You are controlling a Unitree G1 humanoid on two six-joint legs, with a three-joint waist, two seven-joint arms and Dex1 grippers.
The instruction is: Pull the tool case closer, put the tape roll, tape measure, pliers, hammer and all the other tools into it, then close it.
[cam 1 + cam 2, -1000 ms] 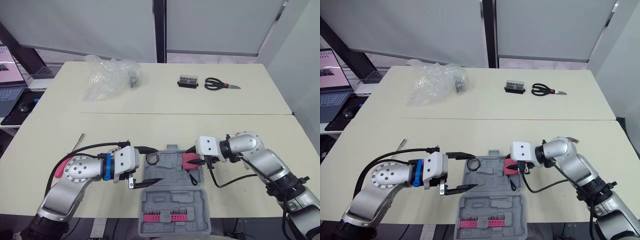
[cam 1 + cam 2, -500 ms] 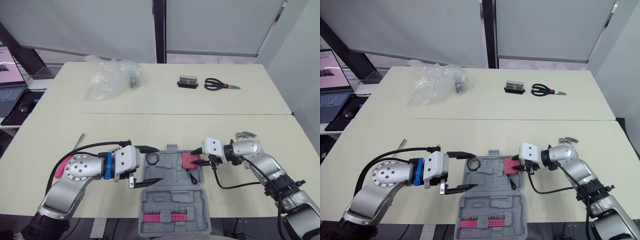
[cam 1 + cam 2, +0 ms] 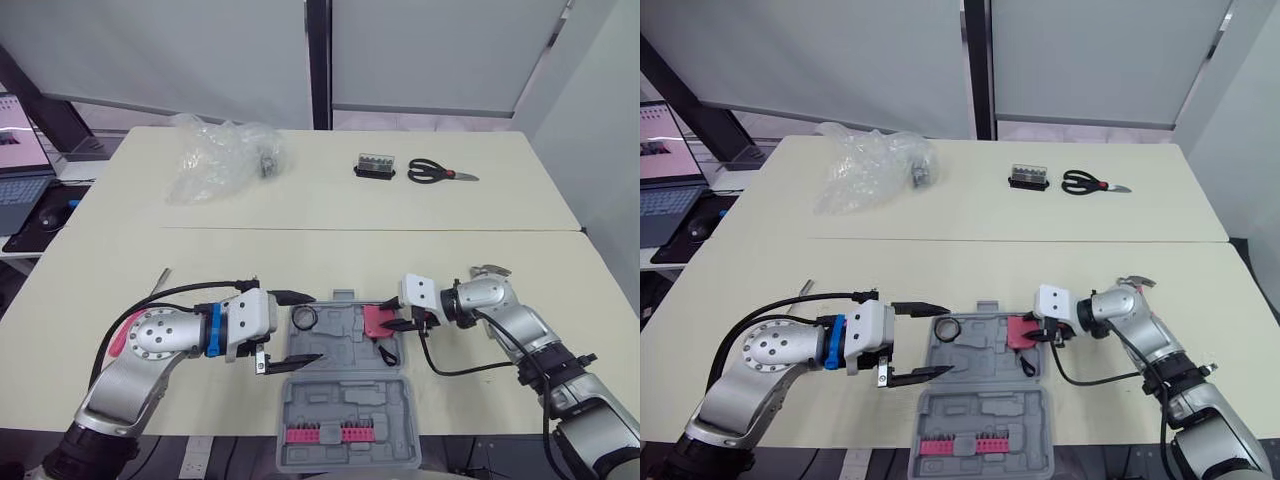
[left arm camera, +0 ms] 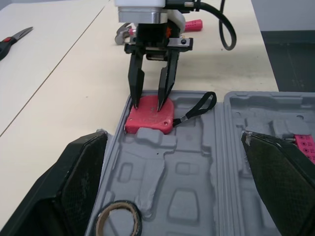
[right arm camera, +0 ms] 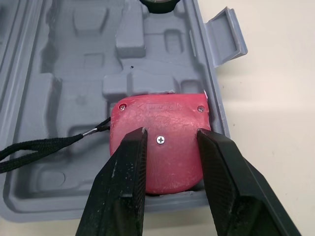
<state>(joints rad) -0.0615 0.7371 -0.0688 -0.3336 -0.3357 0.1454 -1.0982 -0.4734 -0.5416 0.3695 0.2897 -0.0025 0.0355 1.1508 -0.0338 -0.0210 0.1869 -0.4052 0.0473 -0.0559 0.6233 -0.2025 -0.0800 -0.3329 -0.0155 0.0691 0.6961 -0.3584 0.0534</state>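
Note:
The grey tool case (image 3: 338, 346) lies open at the table's near edge, its lid (image 3: 345, 405) holding red bits. A tape roll (image 3: 305, 318) lies in its left end and the red tape measure (image 3: 376, 320) at its right end, strap trailing. My right gripper (image 3: 398, 318) is part shut, its fingertips resting on top of the tape measure (image 5: 157, 147) without clasping it. My left gripper (image 3: 303, 328) is wide open over the case's left end, straddling the tape roll. The hammer (image 3: 489, 270) lies behind my right wrist. Black-handled scissors (image 3: 440, 171) lie at the far right.
A small black bit box (image 3: 376, 163) sits beside the scissors. A crumpled clear plastic bag (image 3: 220, 155) lies at the far left of the table. A thin metal rod (image 3: 158, 280) rests near the left edge. A laptop (image 3: 20, 175) stands on a side desk.
My right gripper has come down onto the tape measure lying in the case. The left gripper has not moved.

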